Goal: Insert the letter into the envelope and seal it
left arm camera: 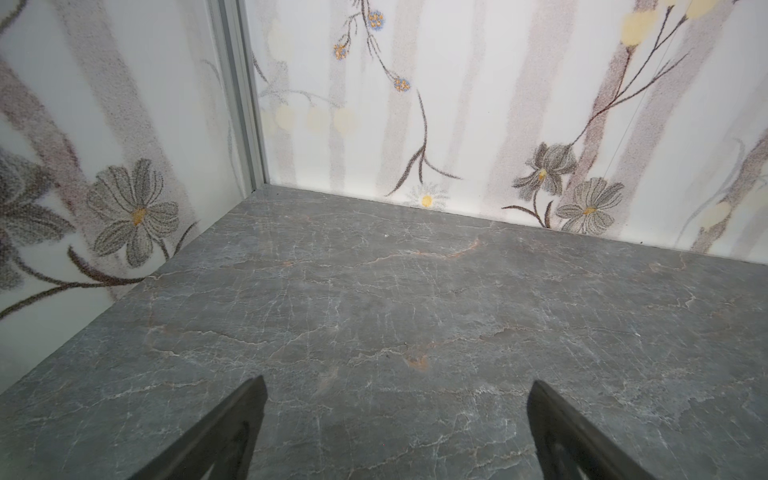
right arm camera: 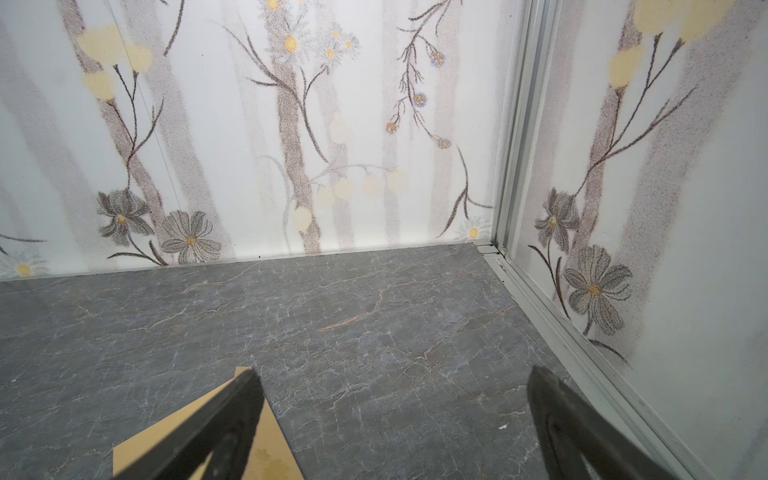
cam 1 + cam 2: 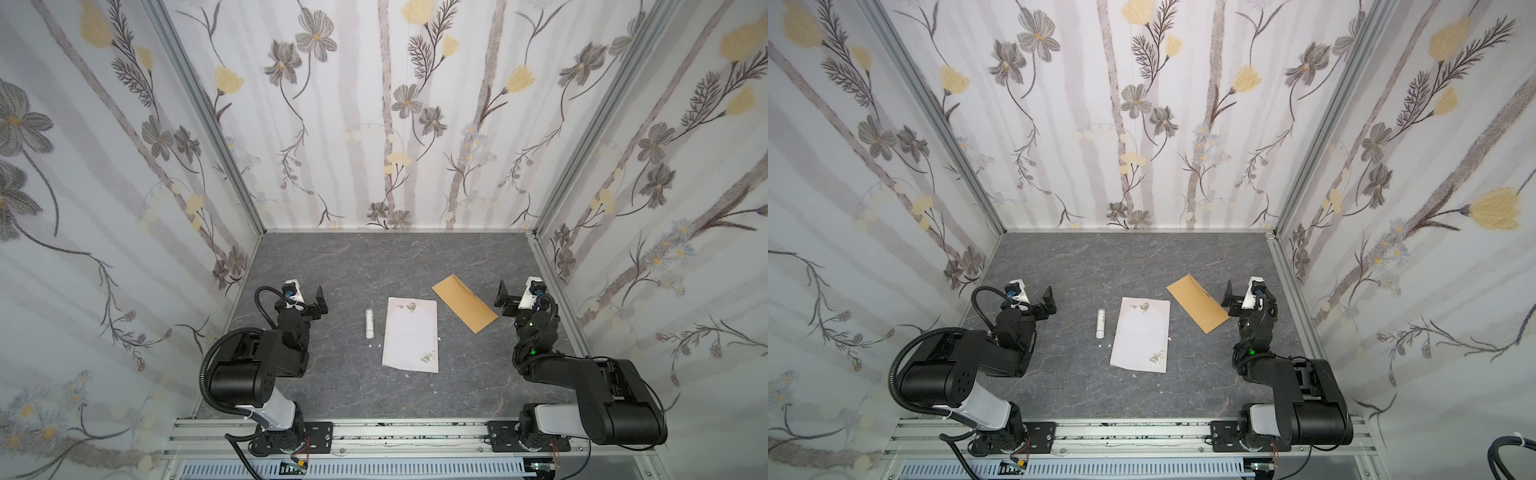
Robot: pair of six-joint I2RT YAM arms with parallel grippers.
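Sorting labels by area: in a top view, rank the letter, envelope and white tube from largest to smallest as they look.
1. letter, clearly largest.
2. envelope.
3. white tube, far smallest.
None is much nearer the camera, so the order holds.

Bare table (image 3: 374, 257) open back to the rear wall (image 3: 395, 166), free floor ahead of the left gripper (image 1: 397, 382), white tube (image 3: 368, 323) just beside the flat letter (image 3: 411, 334), envelope (image 3: 463, 302) near the right gripper (image 3: 500, 300), its corner seemingly under one finger (image 2: 232, 415).
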